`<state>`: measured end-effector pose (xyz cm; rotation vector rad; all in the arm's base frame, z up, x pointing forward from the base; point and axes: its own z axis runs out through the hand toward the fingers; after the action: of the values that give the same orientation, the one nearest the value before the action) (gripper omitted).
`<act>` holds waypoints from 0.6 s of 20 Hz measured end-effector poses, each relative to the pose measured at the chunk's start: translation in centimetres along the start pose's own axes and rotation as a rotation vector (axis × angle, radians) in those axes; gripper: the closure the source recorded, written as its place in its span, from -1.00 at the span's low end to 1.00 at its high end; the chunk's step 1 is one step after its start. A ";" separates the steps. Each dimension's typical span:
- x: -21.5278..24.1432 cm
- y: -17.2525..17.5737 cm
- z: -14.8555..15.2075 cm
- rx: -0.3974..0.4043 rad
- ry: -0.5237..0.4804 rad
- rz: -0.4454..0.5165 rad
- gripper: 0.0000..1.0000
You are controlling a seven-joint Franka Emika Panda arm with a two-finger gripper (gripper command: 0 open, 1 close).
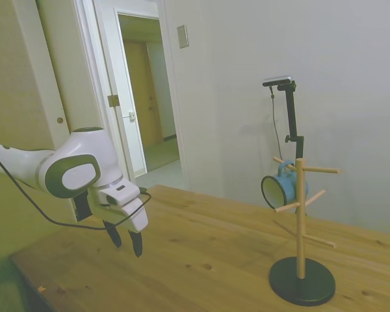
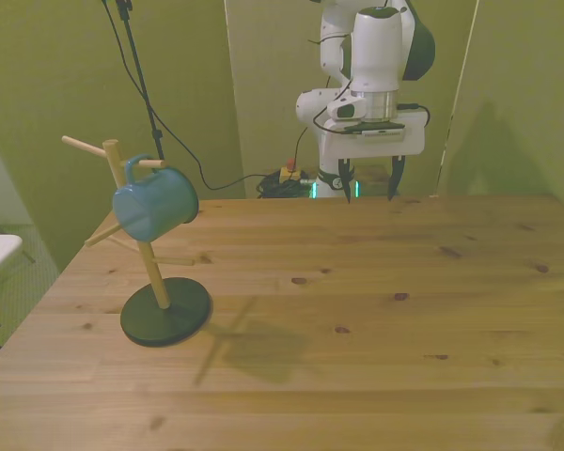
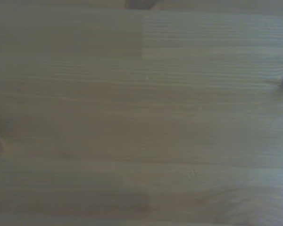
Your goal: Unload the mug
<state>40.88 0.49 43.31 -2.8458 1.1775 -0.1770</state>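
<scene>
One mug (image 2: 153, 207), one wooden mug tree (image 2: 150, 272) on a round black base, one claw (image 2: 368, 194). Mug is blue-teal, hung by its handle on an upper peg of the tree, tilted, at the front view's left. Claw sits upper middle of that frame, above the table (image 2: 376, 310) near its far edge, fingers spread apart, holding nothing. Mug and claw well apart. Wrist view: only blurred wood grain.
</scene>
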 end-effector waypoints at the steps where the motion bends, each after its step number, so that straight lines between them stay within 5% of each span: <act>1: 0.0 0.0 0.1 -0.001 -0.001 0.000 -1.00; 7: 2.0 -0.1 -1.1 0.074 0.106 0.063 -1.00; 12: 6.9 0.6 -5.0 0.159 0.270 0.180 -1.00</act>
<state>44.68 -4.83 48.80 -2.6211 1.3885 -0.6314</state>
